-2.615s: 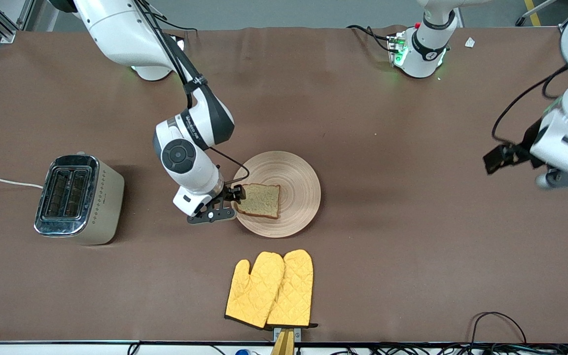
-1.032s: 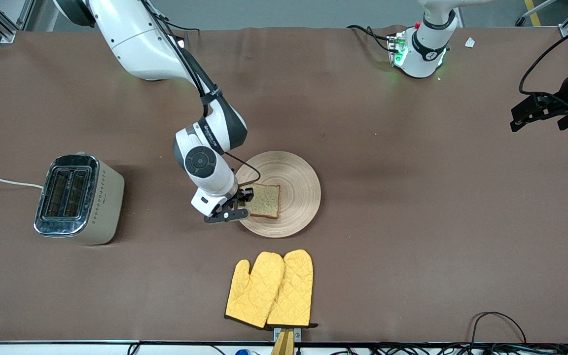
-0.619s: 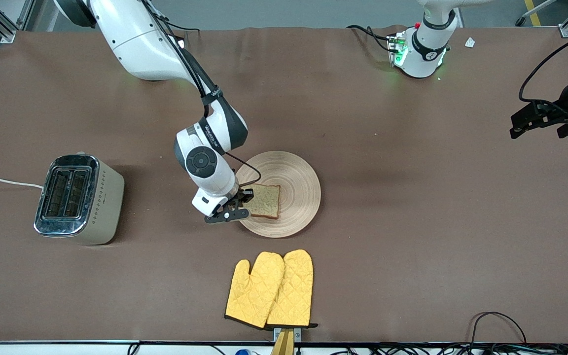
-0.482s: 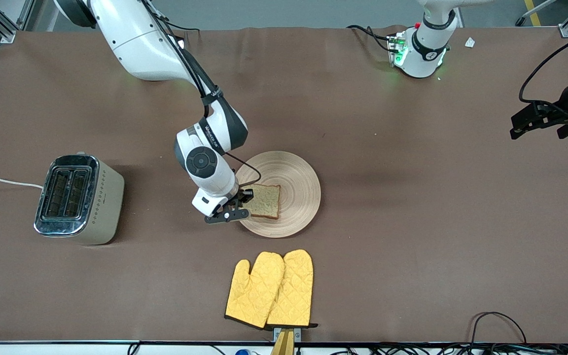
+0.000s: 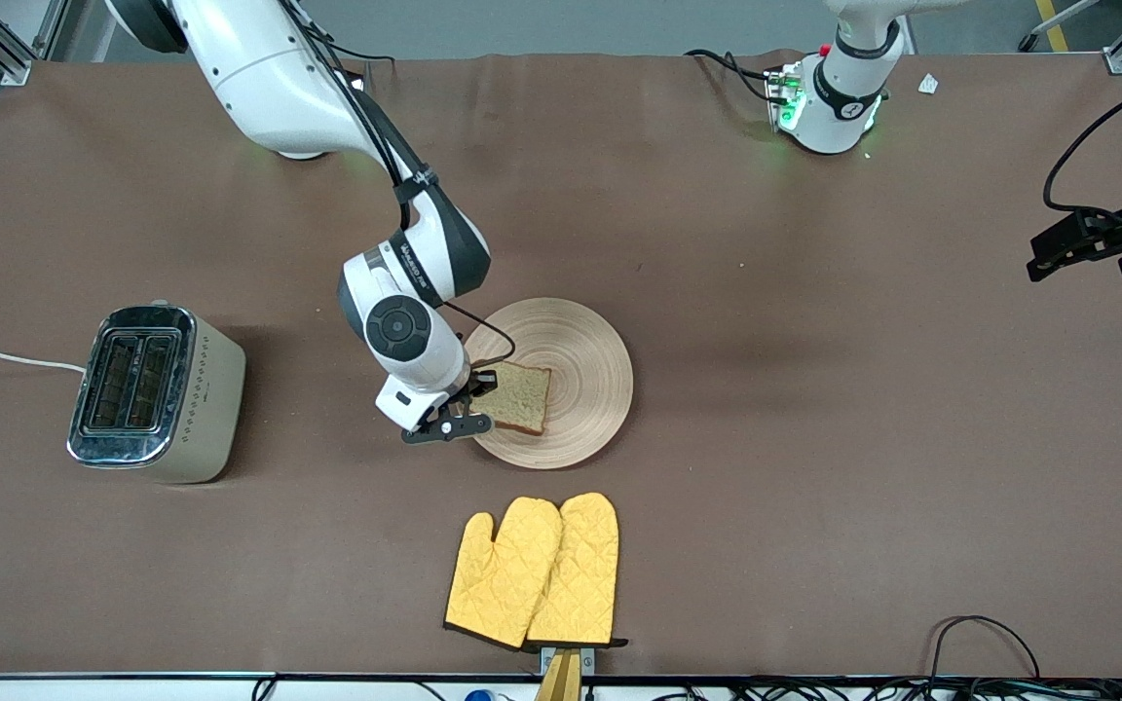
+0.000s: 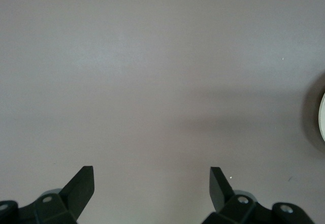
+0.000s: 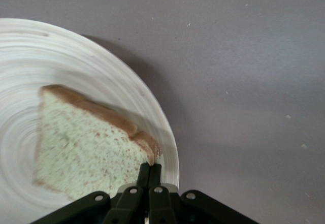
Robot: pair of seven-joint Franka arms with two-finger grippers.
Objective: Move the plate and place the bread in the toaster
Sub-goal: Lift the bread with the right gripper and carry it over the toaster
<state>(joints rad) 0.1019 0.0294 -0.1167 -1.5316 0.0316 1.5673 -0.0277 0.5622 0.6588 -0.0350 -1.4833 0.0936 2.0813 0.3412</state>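
1. The right gripper (image 5: 471,401) is pinching the bread (image 5: 518,399) by a corner over the plate (image 5: 590,380), at frame centre.
2. The left gripper (image 6: 152,183) is waiting, fingers spread, over bare tabletop (image 5: 814,438) at the right edge.
3. The toaster (image 5: 154,391) is standing at frame left.

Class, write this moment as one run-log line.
right gripper: shut on bread, over plate | left gripper: open, waiting | toaster: empty

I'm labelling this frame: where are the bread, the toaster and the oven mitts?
bread (image 5: 520,397), front view, middle of the slice.
toaster (image 5: 213,394), front view, beige side wall.
oven mitts (image 5: 534,571), front view, quilted yellow middle.
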